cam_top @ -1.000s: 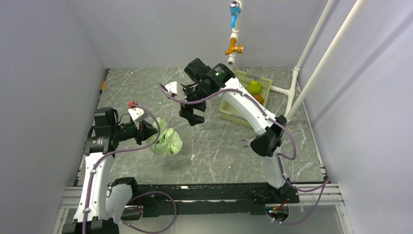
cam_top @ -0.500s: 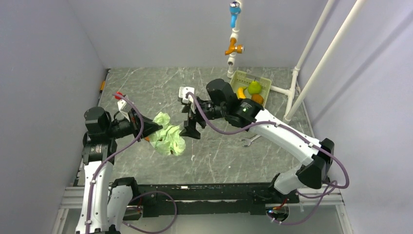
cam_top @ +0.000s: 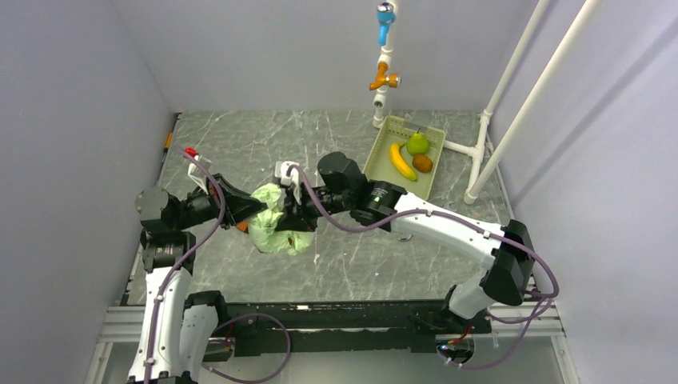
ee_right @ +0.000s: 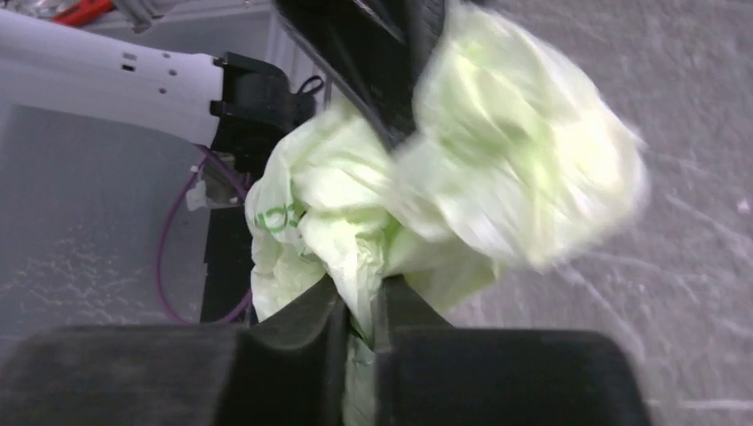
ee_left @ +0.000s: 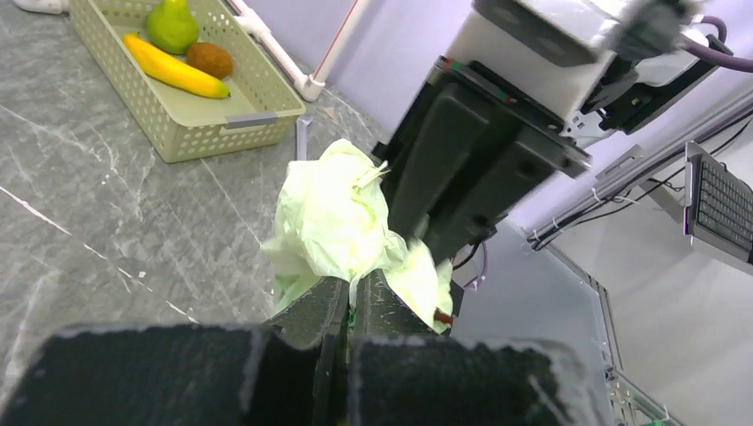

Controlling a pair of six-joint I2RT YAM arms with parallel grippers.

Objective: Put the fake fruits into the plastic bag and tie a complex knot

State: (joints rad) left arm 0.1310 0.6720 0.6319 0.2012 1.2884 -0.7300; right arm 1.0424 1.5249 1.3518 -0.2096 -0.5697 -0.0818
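— Plastic bag: where is it?

— Left of the middle of the tabletop, bunched into a crinkled pale-green lump between my two arms. Whether its underside touches the marble I cannot tell.

— And your left pincer?

— Pressed together on a fold of the film. In the left wrist view the film stands up from between the two fingers with almost no gap.

— The right pincer?

— Clamped on the bag as well, from the opposite side. In the right wrist view a twisted strand of film runs down into the slot between the fingers. The far part of the bag is blurred there. The two pincers are just beside each other, with the bag between them.

— And the fruits?

— In the pale green basket at the far right of the tabletop, well apart from the bag. A banana lies lengthwise in it, a green pear is at the far end, and a small brown fruit is just beside the pear.

— Anything inside the bag?

— A small reddish-brown spot shows at its lower edge. What it is I cannot tell.
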